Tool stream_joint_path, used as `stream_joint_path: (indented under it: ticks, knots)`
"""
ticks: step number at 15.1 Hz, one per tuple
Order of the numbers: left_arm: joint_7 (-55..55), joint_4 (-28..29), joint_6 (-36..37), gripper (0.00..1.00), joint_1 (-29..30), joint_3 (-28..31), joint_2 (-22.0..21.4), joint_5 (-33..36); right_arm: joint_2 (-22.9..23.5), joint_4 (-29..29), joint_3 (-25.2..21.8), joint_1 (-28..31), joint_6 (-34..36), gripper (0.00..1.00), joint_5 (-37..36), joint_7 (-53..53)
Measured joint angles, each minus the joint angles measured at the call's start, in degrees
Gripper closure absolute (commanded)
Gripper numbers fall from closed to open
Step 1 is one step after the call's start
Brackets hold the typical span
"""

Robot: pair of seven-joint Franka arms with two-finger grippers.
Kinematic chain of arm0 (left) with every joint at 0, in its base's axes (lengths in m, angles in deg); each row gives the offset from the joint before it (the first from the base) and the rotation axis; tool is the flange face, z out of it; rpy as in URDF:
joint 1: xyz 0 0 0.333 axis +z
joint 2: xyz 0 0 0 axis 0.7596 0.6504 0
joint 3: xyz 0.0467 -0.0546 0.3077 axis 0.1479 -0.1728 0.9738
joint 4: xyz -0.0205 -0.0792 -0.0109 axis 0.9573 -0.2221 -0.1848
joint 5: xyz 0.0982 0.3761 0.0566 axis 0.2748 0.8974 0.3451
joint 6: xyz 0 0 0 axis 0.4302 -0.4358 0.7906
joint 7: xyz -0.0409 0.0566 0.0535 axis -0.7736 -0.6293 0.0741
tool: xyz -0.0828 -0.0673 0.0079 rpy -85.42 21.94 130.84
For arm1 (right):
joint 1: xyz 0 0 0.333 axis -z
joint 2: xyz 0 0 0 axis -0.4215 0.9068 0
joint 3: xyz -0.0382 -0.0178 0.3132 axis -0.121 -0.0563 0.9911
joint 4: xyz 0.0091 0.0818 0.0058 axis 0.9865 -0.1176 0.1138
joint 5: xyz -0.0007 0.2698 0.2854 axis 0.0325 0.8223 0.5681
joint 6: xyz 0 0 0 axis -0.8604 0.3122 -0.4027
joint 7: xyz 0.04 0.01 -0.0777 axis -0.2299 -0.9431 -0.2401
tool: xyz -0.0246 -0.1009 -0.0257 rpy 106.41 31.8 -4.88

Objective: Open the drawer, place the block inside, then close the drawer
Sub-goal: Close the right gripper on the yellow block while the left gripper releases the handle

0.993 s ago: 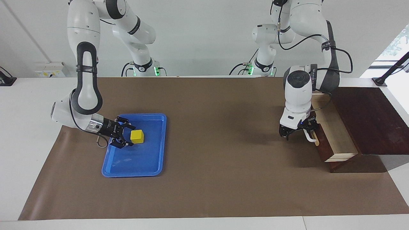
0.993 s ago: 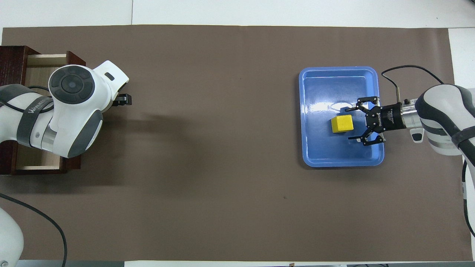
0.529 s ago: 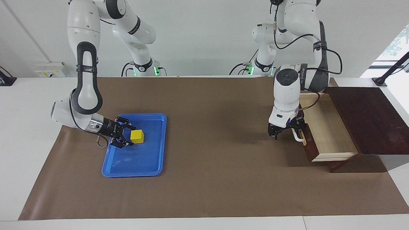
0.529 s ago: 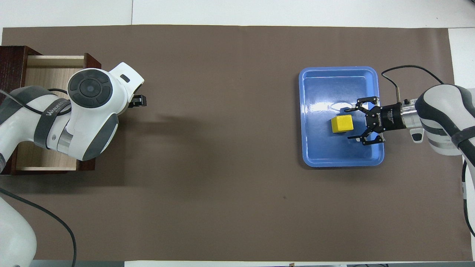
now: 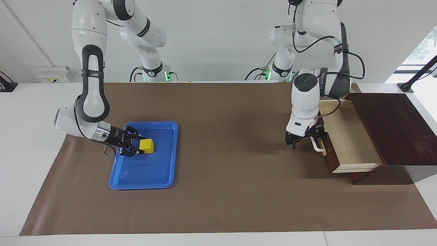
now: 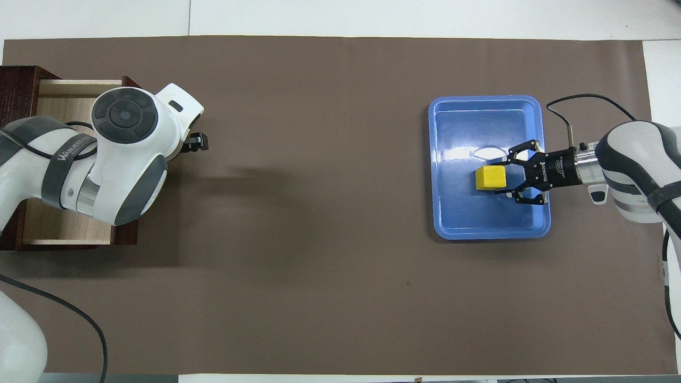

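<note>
Drawer (image 5: 348, 140) pulled open at the left arm's end of the surface (image 5: 225, 191), pale inside showing.
I see my left claw (image 5: 304, 138) spread wide at its white handle (image 5: 319, 147); in the blue tray (image 6: 487, 223), my right claw (image 6: 503, 178) is closing on the yellow block (image 6: 490, 177).

R gripper (image 5: 136, 147) low, reaching sideways, fingers closing; L gripper (image 5: 305, 140) pointing down, fingers apart.

The block (image 5: 146, 146) is bright yellow. The tray (image 5: 160, 171) is blue. The drawer (image 5: 348, 143) is pale wood inside, dark brown outside. The mat (image 5: 225, 191) is plain brown.
</note>
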Motion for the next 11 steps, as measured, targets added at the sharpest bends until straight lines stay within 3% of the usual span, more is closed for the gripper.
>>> stream_joint_path:
  ticks: [5,11]
  knots:
    - [-6.78,-8.28,8.79,0.00,0.00,0.27,-0.54,-7.63,-0.06,0.00,0.03,-0.01,0.08,1.00,0.94,-1.43]
    - [-26.53,-8.83,10.22,0.00,-0.55,0.30,-6.60,-11.29,-0.52,4.78,0.22,-1.05,3.28,1.00,2.72,-0.08]
